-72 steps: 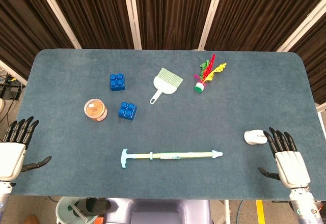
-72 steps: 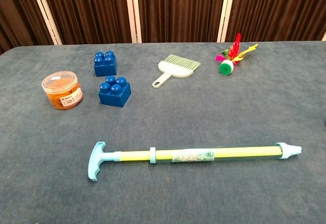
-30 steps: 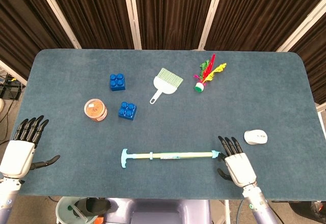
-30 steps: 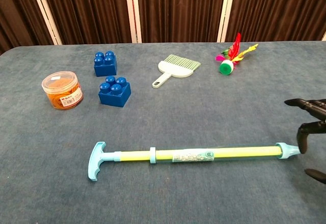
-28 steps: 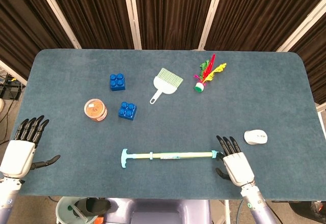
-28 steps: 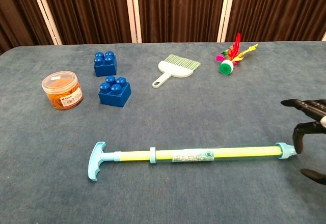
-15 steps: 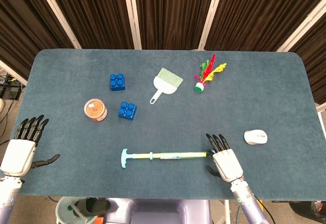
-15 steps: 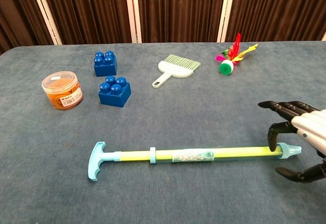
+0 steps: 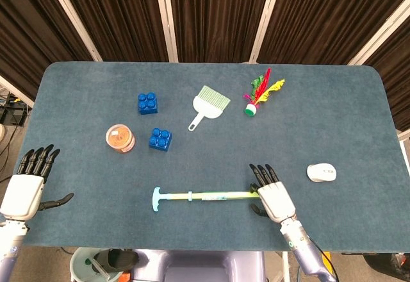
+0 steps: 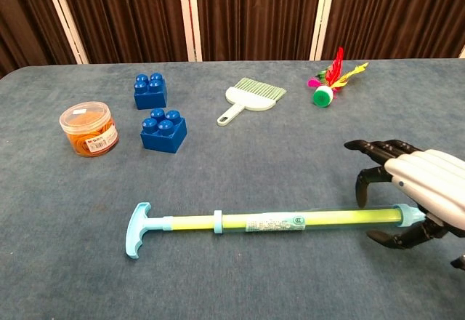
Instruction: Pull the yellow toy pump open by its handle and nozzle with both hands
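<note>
Left hand: my left hand (image 9: 24,189) sits at the lower left edge of the head view, over the table's (image 9: 359,122) corner, fingers spread wide, holding nothing, well apart from the pump.

Pump: the yellow toy pump (image 10: 276,222) lies flat along the lower middle of the chest view, its blue T-handle (image 10: 136,230) at the left end and the nozzle (image 10: 408,217) at the right end, under my right palm.

Right hand: my right hand (image 10: 415,190) arches over the nozzle end, fingers curved above the tube and thumb below it, not closed on it as far as I can tell.

Doing it well: I judge I should close the right hand squarely round the nozzle end, then bring the left hand across to the T-handle, and pull both straight along the tube's line so it does not bend or slip.

Count: one pump; two blue building blocks (image 10: 150,91); one orange-filled clear tub (image 10: 89,129); one small green brush (image 10: 250,97); one feathered shuttlecock (image 10: 329,81); one white computer mouse (image 9: 321,172).
</note>
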You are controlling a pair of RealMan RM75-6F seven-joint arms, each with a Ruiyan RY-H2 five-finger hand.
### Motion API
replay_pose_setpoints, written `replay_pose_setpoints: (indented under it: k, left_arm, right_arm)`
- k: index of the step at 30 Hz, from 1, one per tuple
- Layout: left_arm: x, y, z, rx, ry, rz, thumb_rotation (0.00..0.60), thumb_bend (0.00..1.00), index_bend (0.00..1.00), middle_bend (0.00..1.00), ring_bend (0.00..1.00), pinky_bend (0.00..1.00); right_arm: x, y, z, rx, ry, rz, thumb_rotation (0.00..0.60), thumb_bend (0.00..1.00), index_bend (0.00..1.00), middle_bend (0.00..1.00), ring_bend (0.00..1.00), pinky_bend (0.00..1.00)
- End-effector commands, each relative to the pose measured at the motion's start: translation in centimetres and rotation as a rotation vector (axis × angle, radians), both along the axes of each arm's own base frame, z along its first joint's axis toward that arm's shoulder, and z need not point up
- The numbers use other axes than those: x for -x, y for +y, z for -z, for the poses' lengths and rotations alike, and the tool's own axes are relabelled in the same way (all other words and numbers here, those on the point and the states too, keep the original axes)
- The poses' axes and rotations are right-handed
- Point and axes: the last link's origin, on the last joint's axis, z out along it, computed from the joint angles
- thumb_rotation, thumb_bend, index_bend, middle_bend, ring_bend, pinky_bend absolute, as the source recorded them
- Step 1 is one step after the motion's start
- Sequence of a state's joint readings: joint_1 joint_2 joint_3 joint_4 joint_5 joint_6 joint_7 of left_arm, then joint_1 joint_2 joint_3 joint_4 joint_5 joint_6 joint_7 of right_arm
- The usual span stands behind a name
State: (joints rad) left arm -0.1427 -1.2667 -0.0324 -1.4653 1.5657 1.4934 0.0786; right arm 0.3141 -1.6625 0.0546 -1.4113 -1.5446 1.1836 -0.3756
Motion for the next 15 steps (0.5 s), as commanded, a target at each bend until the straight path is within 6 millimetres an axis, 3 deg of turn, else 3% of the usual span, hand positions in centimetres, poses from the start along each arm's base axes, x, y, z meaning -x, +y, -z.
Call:
replay_pose_setpoints:
  k: [1, 10, 15]
  left_arm:
    - [0.1, 0.1, 0.0, -0.002, 0.001, -0.004, 0.600, 0.04, 0.00, 0.00, 0.00, 0.00]
    - [0.4, 0.3, 0.1, 0.000, 0.012, -0.024, 0.600, 0.04, 0.00, 0.00, 0.00, 0.00]
    - [0.5, 0.4, 0.4, 0.008, 0.021, -0.032, 0.600, 0.04, 0.00, 0.00, 0.00, 0.00]
  right_arm:
    - [-0.2, -0.4, 0.5, -0.010, 0.004, -0.001, 0.600, 0.32, 0.47, 0.00, 0.00, 0.00]
    - [-0.5, -1.5, 1.1, -0.018, 0.022, -0.008, 0.600, 0.32, 0.47, 0.00, 0.00, 0.00]
    - [-0.2, -1.8, 0.9, -0.010, 0.026, 0.000, 0.600, 0.32, 0.52, 0.00, 0.00, 0.00]
